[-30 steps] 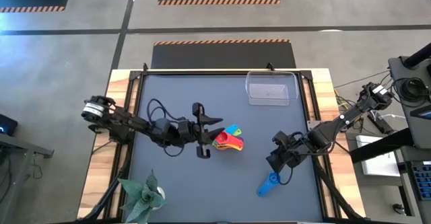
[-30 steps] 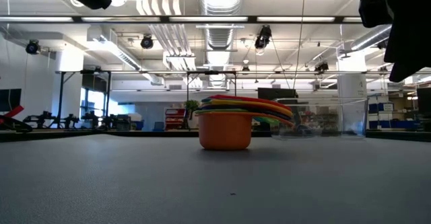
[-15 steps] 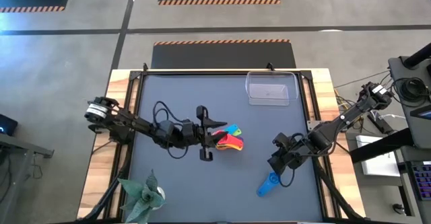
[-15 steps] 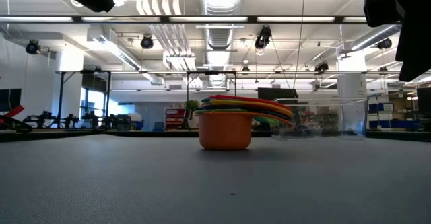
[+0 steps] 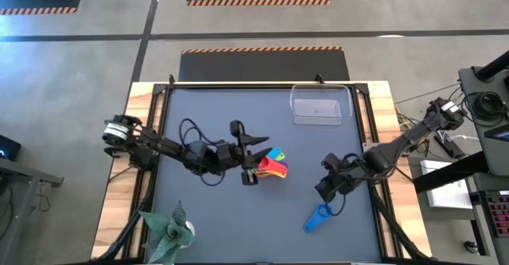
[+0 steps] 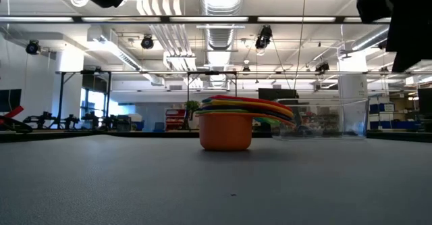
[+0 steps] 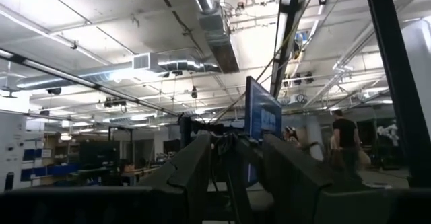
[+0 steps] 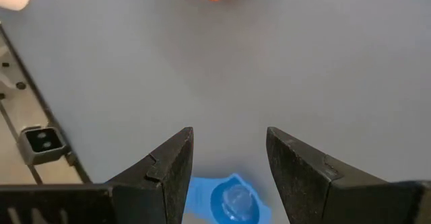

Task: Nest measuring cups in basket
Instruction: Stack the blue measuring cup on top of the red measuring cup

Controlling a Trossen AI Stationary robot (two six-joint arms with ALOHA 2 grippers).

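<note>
Several measuring cups sit nested in a stack [image 5: 270,166] at mid-table. The orange one at the bottom [image 6: 225,132] stands on the mat, and the handles fan out to one side. A lone blue cup [image 5: 317,217] lies on the mat toward the near right. The clear basket [image 5: 320,104] sits at the far right and shows behind the stack in the low view [image 6: 324,120]. My left gripper [image 5: 256,160] is open, raised above the table just left of the stack, pointing up into the room [image 7: 232,177]. My right gripper [image 5: 324,192] is open and hovers over the blue cup [image 8: 229,198].
A potted plant [image 5: 169,231] stands at the near left corner. Wooden strips [image 5: 385,114] edge the dark mat on both sides. Open mat lies between the stack and the basket. A person [image 7: 343,143] stands far off in the room.
My left gripper has moved a little toward the table's right, closer to the stack of cups, and has stayed open. The cups and the basket have kept their places.
</note>
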